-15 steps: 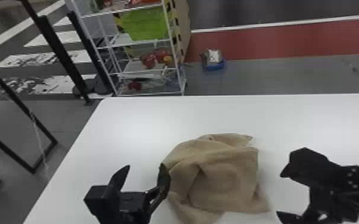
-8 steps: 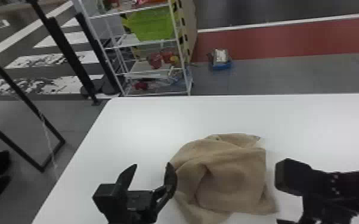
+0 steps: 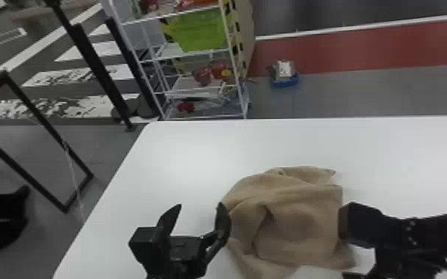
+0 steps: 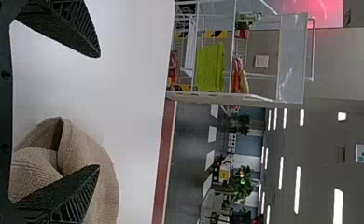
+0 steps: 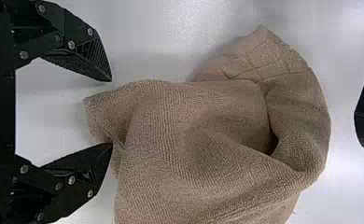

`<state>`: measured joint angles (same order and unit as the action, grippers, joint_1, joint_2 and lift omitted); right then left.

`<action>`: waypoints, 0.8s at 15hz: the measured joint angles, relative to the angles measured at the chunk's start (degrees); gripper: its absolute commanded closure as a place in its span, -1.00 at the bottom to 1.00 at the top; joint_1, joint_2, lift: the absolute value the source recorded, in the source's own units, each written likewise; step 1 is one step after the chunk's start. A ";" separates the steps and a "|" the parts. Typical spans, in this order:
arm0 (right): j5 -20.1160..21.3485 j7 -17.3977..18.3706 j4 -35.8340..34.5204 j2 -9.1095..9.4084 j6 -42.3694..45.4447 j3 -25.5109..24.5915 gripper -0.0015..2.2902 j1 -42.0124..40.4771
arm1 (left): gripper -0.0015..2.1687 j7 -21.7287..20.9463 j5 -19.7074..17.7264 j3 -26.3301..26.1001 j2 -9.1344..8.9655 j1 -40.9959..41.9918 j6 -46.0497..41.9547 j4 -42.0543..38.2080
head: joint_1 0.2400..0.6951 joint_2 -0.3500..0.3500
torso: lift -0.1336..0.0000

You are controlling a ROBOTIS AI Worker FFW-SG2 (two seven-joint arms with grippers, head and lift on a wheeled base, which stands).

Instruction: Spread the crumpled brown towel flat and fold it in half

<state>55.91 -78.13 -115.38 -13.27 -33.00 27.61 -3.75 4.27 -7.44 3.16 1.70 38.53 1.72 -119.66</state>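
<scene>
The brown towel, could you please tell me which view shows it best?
The right wrist view, with the towel large and its weave and folds clear. The head view shows it smaller, crumpled; the left wrist view, part of it.

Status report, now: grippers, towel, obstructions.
Left gripper open, at towel's left edge. Right gripper open, at towel's right edge. Towel crumpled on white table, unfolded corners unclear. In the way: towel's own bunched folds.
</scene>
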 measured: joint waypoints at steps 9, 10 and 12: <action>-7.38 0.00 -0.04 0.49 -0.25 -3.63 0.24 1.19 | -0.97 0.03 -0.12 -0.08 0.20 -0.49 0.55 0.21 | 1.00 0.95 | -0.84; -10.83 0.10 -1.00 0.68 -0.38 -5.56 0.24 0.89 | -0.97 0.03 -0.12 -0.08 0.23 -0.57 0.93 0.19 | 1.00 0.94 | -0.84; -18.02 2.01 -3.43 1.36 -0.66 -9.10 0.24 0.39 | -0.97 0.03 -0.12 -0.14 0.27 -0.65 1.23 0.01 | 1.00 0.95 | -0.84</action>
<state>37.89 -76.12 -118.80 -11.91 -33.66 18.51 -3.36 4.30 -7.56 3.02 1.96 37.88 2.95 -119.65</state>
